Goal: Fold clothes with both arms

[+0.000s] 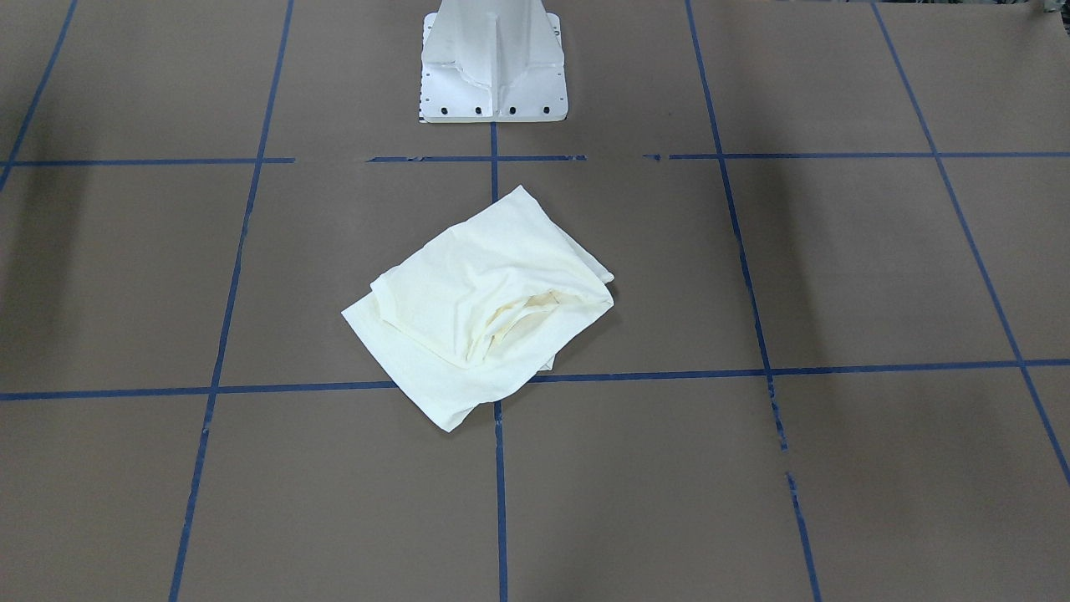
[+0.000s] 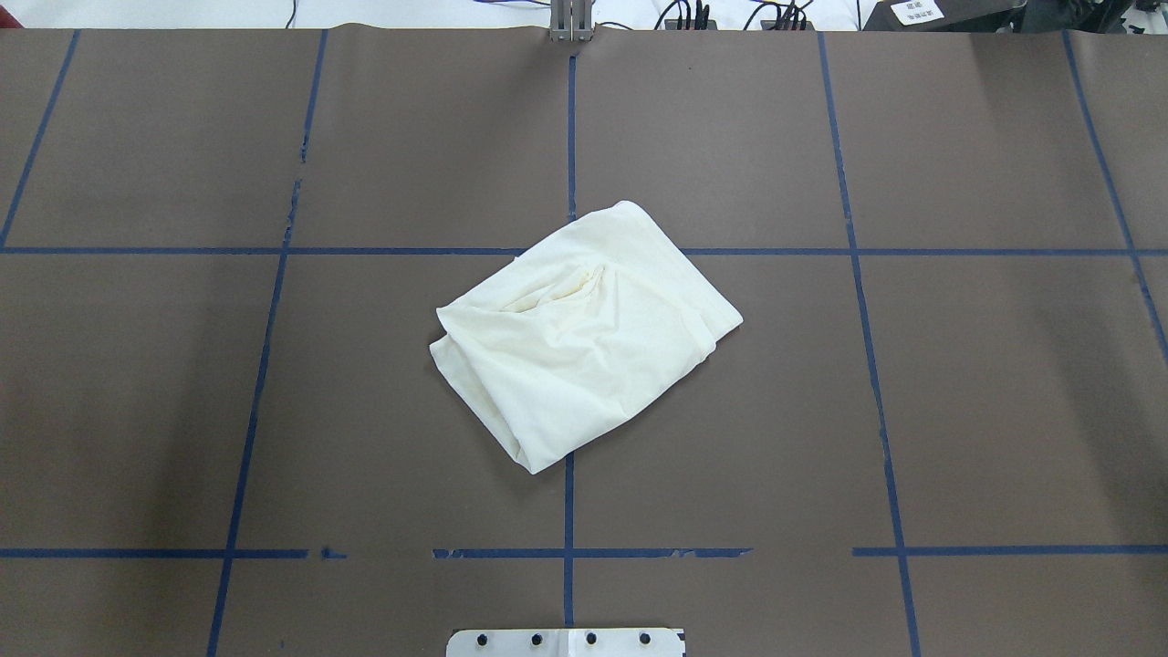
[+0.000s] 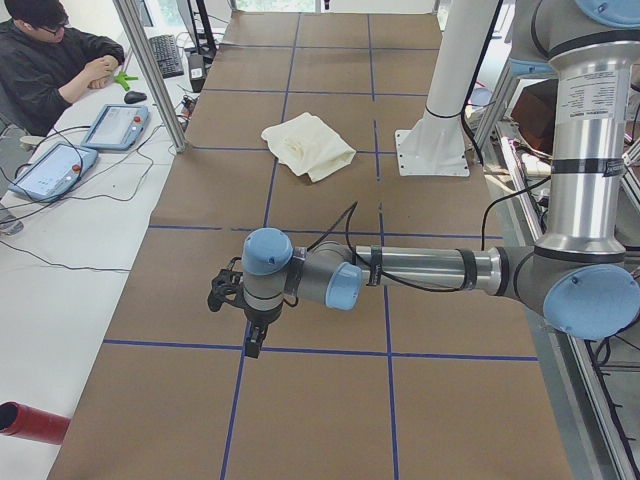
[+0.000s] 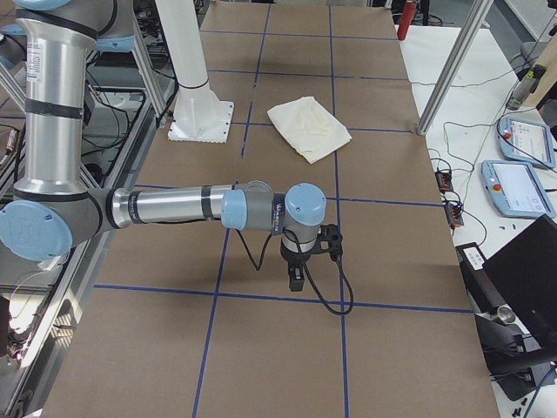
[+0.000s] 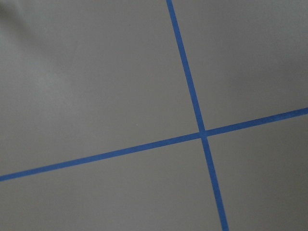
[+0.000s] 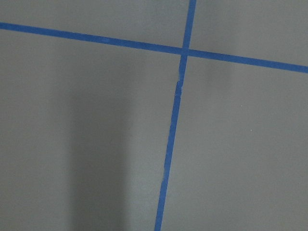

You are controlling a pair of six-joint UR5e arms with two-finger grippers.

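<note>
Shirt (image 2: 584, 338) lies bunched mid-table (image 2: 958, 411) near pedestal (image 1: 493, 67), light, soft, floppy, probably best pinched at outer corners; left gripper (image 3: 254, 342) and right gripper (image 4: 295, 277) hang well apart from it, open-or-closed can't tell.

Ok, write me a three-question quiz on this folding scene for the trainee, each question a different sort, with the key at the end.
1. True or false: the shirt lies spread flat with both sleeves stretched out.
2. Which holds the shirt: A the left claw, B the right claw, C neither?
3. Fill in: each wrist camera shows only brown table and crossing blue ____.
Key: 1 false, it lies in a bunched heap. 2 C, both claws hang over bare table, away from it. 3 tape lines.
</note>
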